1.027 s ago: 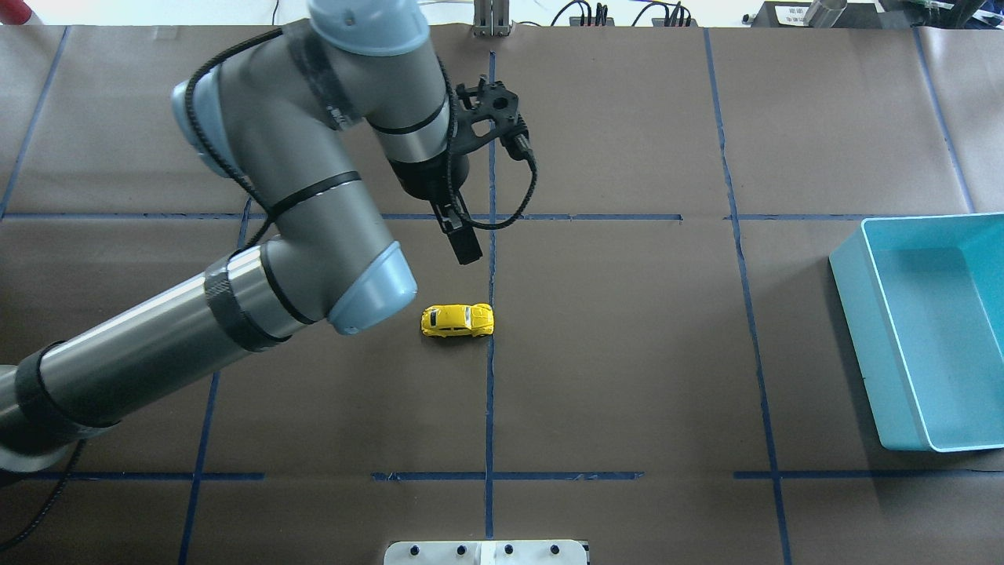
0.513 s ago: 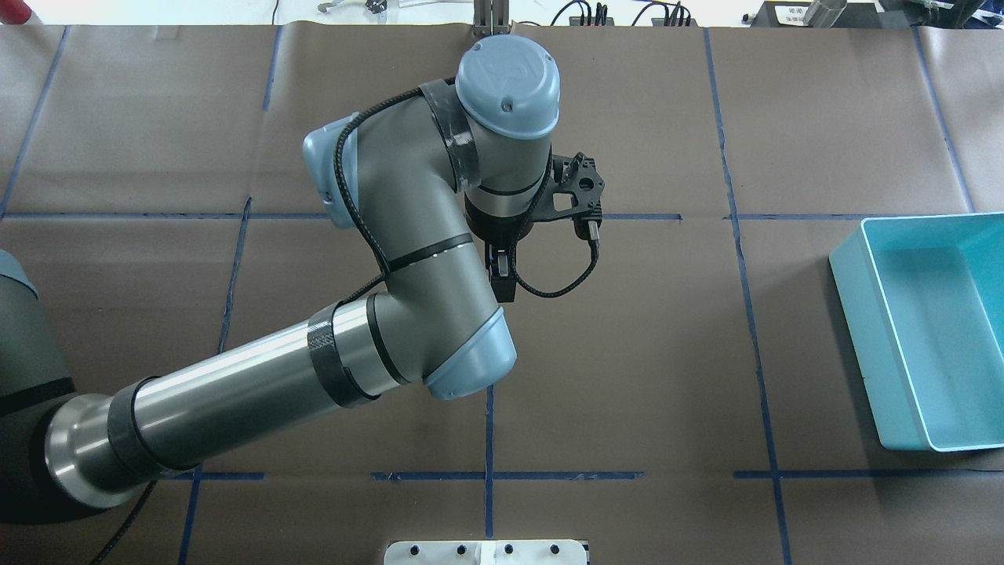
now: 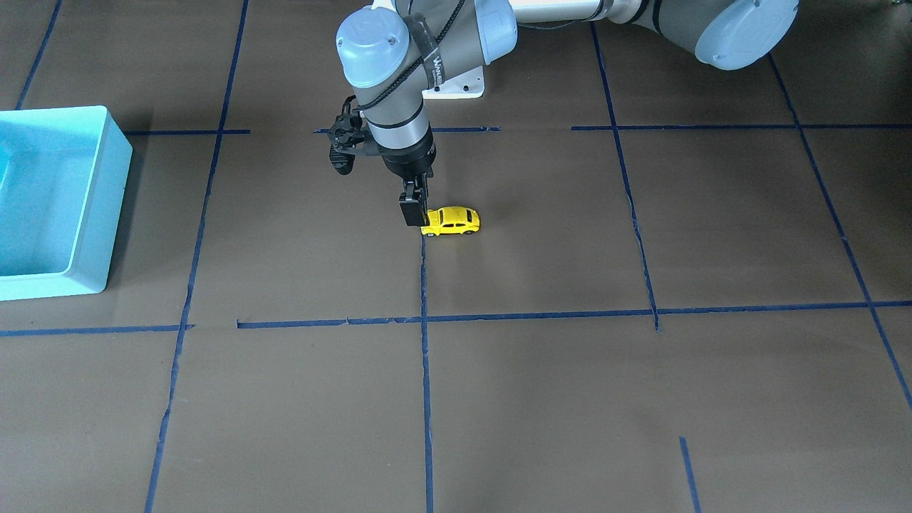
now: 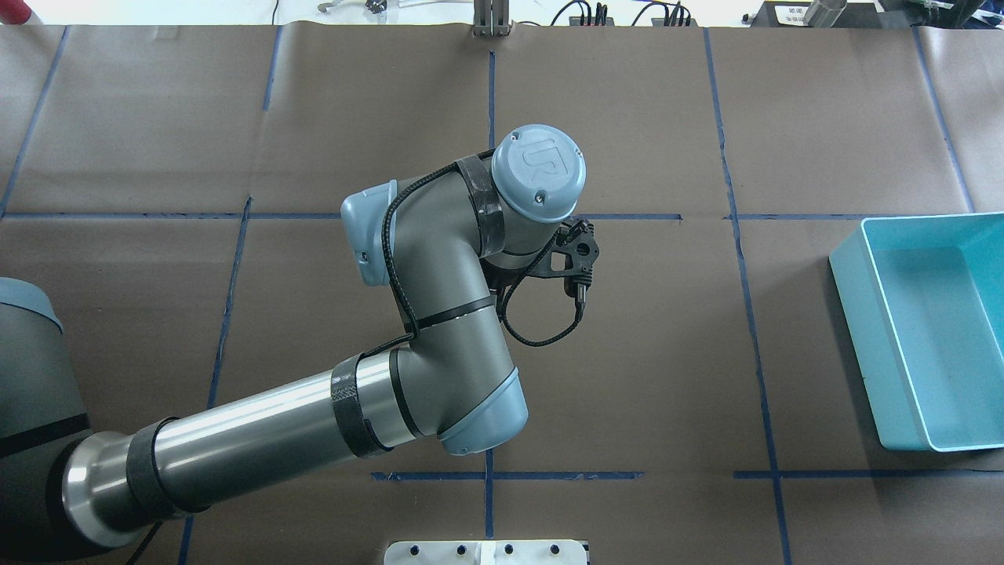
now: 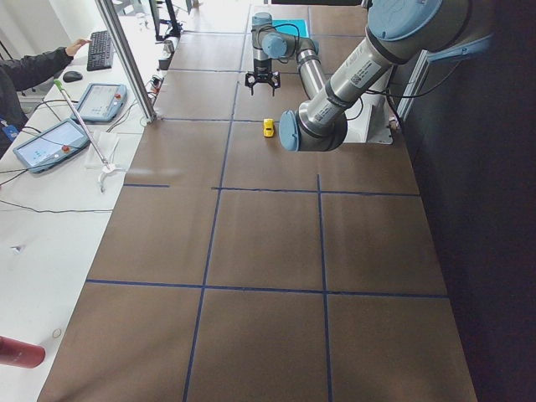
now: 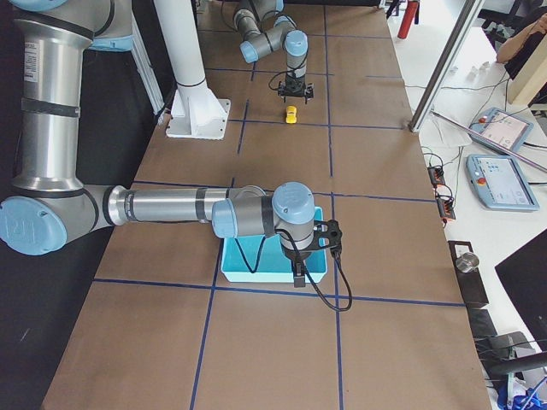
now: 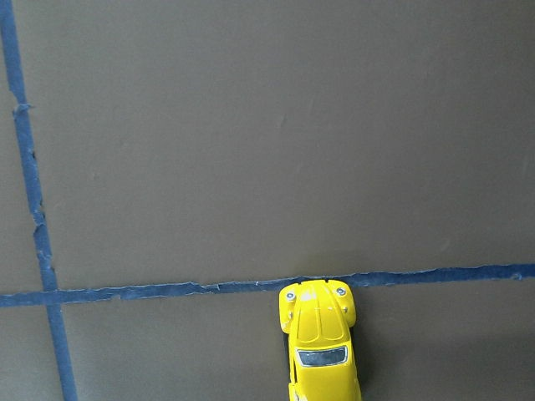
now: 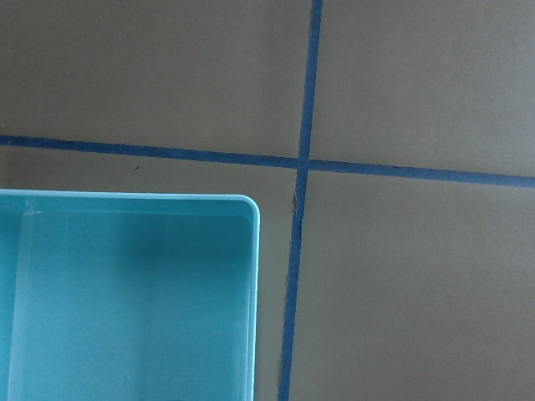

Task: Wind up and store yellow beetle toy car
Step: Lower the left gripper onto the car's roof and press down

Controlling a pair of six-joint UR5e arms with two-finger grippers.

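Plainly, the job is at its start. The car [image 3: 451, 221] stands on its wheels on the table [image 3: 570, 399], near the middle, with its nose at a tape line [image 7: 167, 291] in the left wrist view. It is well apart from the bin [image 4: 874, 329], which sits far over on the robot's right. So neither half of the task is done, as I judge it: the car is not wound and not stored.

The left gripper [image 3: 412, 214] points down at one end of the car. In the front view its dark tip meets the car's end, but it hangs well above the car and does not touch it. Its fingers are apart, though from the front they show as one narrow dark shape, and the wrist view shows none of them. From overhead the left arm [image 4: 439, 314] hides both car and gripper.

The right gripper [image 6: 296, 275] hangs over or beside a corner of the bin. It is seen only from the side, so the state of its fingers cannot be told.

What is left, to my mind: take hold of the car, wind it, most likely by drawing it back along the table, then carry it across and set it in the bin.
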